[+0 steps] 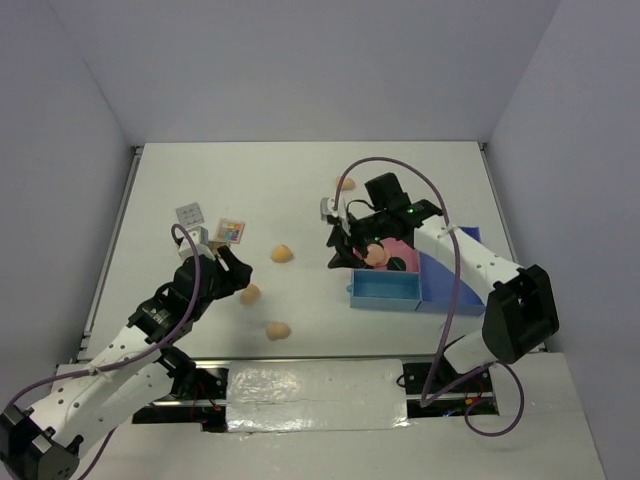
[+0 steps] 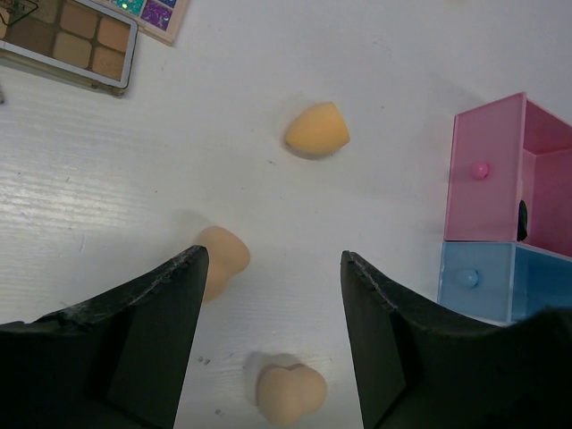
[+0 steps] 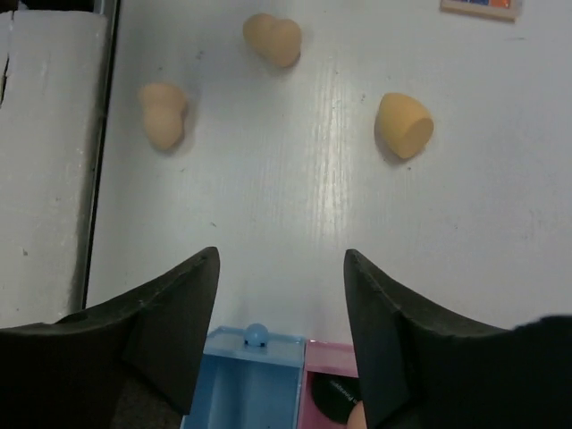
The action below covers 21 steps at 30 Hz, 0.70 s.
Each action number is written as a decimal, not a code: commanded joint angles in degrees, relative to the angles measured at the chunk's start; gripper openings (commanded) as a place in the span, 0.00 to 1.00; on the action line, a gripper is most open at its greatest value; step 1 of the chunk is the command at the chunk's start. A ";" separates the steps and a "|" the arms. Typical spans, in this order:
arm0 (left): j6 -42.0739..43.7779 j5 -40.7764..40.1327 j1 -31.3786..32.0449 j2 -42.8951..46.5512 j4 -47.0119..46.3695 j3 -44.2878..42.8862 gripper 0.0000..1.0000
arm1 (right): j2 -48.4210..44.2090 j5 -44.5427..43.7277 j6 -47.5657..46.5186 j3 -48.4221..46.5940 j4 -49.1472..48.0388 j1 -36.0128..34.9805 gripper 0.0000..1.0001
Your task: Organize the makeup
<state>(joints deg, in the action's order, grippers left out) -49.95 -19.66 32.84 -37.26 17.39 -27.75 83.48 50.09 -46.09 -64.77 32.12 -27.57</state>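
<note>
Tidying has only just started. One peach sponge (image 1: 375,255) and a dark disc (image 1: 398,266) sit in the pink part of the tray (image 1: 385,297). Four loose sponges (image 1: 283,254) and two palettes (image 1: 232,229) lie out on the table (image 1: 250,180).

The left gripper (image 2: 273,259) hovers by a sponge, spread wide and empty. The right gripper (image 3: 281,255) hovers just off the tray's left side, also wide apart, holding nothing.

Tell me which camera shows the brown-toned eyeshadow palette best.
The left wrist view: the brown palette sits in its top-left corner, tan and brown squares distinct, though the frame edge crops it. The top external view shows it mostly hidden by the left gripper. The right wrist view does not show it.
</note>
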 commanded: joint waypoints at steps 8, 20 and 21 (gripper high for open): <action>-1.46 -0.91 -0.50 0.87 0.19 -0.64 0.73 | 18.27 -36.67 15.57 -20.10 -5.34 1.56 0.99; -1.46 -0.73 -0.93 -0.27 0.89 -1.34 0.73 | 45.88 -44.19 38.52 -56.49 7.17 6.47 1.00; -1.55 -0.64 -0.94 -0.45 0.98 -1.34 0.73 | 46.94 -44.20 39.14 -57.39 7.08 6.83 1.00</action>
<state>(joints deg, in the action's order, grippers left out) -51.09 -19.68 32.32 -37.43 18.92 -27.75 127.94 8.64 -13.04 -117.03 35.42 -21.78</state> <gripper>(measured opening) 0.731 0.994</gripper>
